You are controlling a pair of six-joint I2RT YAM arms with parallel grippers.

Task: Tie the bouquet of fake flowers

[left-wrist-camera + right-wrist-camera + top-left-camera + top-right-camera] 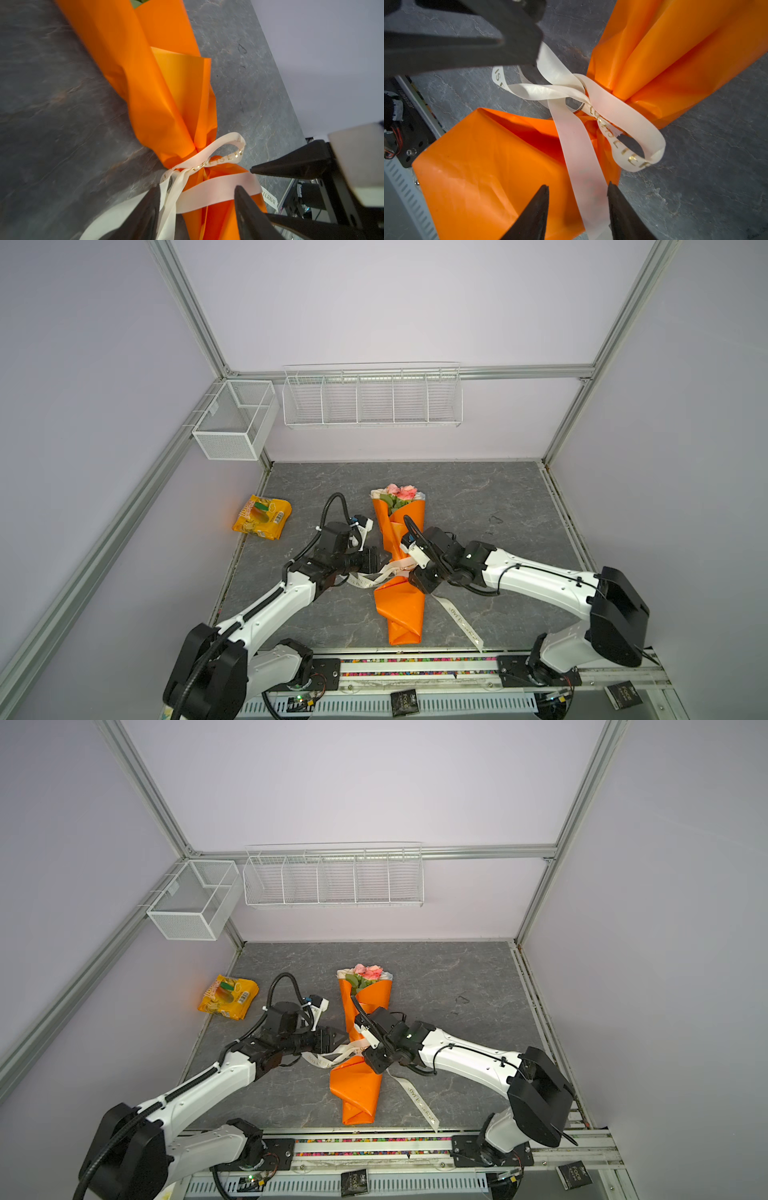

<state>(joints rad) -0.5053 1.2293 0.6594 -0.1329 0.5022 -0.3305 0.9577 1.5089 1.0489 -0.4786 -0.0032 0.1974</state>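
Left hand (197, 191) and right hand (577, 185) both have their jaws apart, gripping nothing, with ribbon (604, 108) running between them. Meanwhile the bouquet (386, 526) lies mid-counter (498, 510), blooms toward the far edge, ribbon already bowed round its waist. Looks basically done, maybe just needs snugging.

white arms (282, 601) with black joints (619, 614) and ribbed black cables (338, 494).

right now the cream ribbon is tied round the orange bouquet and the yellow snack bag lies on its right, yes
Not quite: the snack bag lies left of the bouquet in both top views; the ribbon is tied round it.
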